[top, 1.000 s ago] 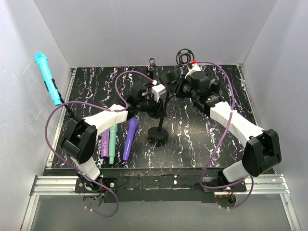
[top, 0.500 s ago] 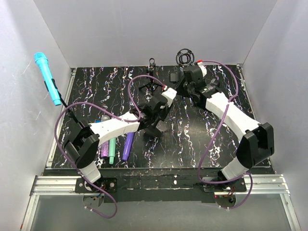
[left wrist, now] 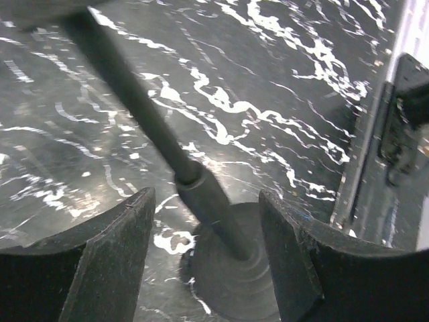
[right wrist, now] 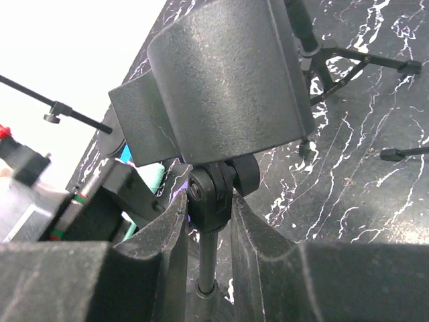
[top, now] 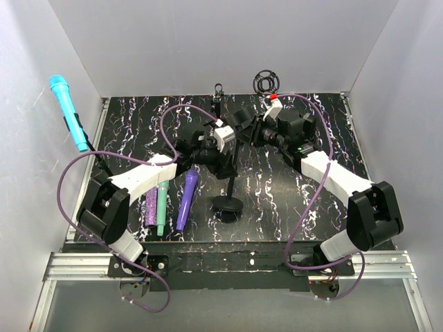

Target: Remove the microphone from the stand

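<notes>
while our right tool [right wrist: 210,225] clamps the stand [top: 227,205] at its pivot mid-surface, likely steadying it, our left tool [left wrist: 204,228] gapes empty around the pole [left wrist: 134,100], and we cannot tell whether the clip [right wrist: 228,80] holds the microphone.

Black stand [top: 227,203], white-veined black table [top: 271,188]

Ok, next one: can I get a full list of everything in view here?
Table: one, black with white veining, under everything.
Round-base stand: one, black, table centre.
Cyan microphone: one, on a side stand, left wall.
Loose microphones: three, glittery purple, teal, plain purple, lying left of centre.
Tripod stand: one, black, back.
Ring mount: one, black, back.
Left end effector: open, astride the round-base stand's pole.
Right end effector: shut on the joint under its clip.
</notes>
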Motion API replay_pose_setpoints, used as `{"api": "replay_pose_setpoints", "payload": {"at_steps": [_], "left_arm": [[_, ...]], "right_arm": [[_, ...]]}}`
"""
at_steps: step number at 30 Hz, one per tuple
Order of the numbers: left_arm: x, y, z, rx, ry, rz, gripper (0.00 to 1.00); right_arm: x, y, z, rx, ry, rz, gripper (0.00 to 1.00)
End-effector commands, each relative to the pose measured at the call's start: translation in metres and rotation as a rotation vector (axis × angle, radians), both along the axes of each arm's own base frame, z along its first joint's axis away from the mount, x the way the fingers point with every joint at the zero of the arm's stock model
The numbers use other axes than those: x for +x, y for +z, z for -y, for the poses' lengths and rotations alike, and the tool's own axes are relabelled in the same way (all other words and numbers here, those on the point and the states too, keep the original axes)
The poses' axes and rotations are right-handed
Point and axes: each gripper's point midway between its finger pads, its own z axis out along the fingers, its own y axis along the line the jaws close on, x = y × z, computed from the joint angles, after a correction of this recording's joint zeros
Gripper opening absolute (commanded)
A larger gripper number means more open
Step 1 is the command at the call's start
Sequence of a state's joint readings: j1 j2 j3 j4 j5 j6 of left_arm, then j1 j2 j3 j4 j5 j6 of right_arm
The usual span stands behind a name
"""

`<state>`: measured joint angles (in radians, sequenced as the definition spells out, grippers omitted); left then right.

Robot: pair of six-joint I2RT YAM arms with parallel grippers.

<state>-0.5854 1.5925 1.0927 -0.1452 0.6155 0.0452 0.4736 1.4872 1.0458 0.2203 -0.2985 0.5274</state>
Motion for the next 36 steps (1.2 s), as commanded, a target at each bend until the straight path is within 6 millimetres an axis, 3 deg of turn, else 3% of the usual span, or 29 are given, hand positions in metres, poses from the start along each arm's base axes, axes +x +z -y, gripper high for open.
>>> {"api": "replay_pose_setpoints", "payload": {"at_steps": [1,4,7,10,13,16,19,24,29,30,31,32,33,34,36], "left_arm": [[-0.023,0.010,0.019,-0.094,-0.165,0.001,0.61],[-0.024,0.006,0.024,-0.095,-0.183,-0.011,0.50],[-0.018,0.005,0.029,-0.075,-0.160,0.005,0.31],[-0.016,0.010,0.034,-0.045,-0.154,0.052,0.00],[-0.012,0.023,0.043,-0.031,-0.131,0.108,0.00],[0.008,0.038,0.048,0.041,0.061,0.210,0.00],[0.035,0.050,0.038,0.154,0.356,0.349,0.00],[0.043,0.029,0.022,0.264,0.497,0.375,0.00],[0.036,0.017,0.010,0.301,0.488,0.372,0.00],[0.032,0.018,0.011,0.295,0.446,0.368,0.04],[0.027,0.022,0.012,0.279,0.403,0.361,0.34],[0.022,0.024,0.013,0.254,0.342,0.341,0.53],[0.016,0.026,0.013,0.229,0.294,0.317,0.64],[0.010,0.029,0.013,0.202,0.243,0.290,0.72],[-0.008,0.028,0.014,0.124,0.101,0.192,0.76]], "right_arm": [[-0.003,0.022,-0.003,-0.002,0.075,0.135,0.01],[-0.002,0.021,-0.003,-0.003,0.069,0.127,0.01],[0.001,0.018,0.000,-0.005,0.027,0.083,0.01],[0.012,0.017,0.015,0.008,-0.131,-0.030,0.01],[0.018,0.022,0.026,0.019,-0.241,-0.102,0.01],[0.022,0.021,0.039,-0.016,-0.401,-0.189,0.01],[0.026,0.026,0.053,-0.037,-0.599,-0.256,0.01],[0.022,0.023,0.037,-0.031,-0.645,-0.330,0.01],[0.022,0.009,0.038,-0.089,-0.629,-0.307,0.01],[0.020,0.009,0.036,-0.112,-0.588,-0.269,0.01],[0.022,0.011,0.033,-0.119,-0.538,-0.215,0.01],[0.022,0.012,0.027,-0.142,-0.461,-0.143,0.01],[0.023,0.010,0.020,-0.158,-0.390,-0.074,0.01],[0.022,0.012,0.014,-0.159,-0.325,-0.022,0.01],[0.019,0.013,0.003,-0.148,-0.201,0.057,0.01]]}}
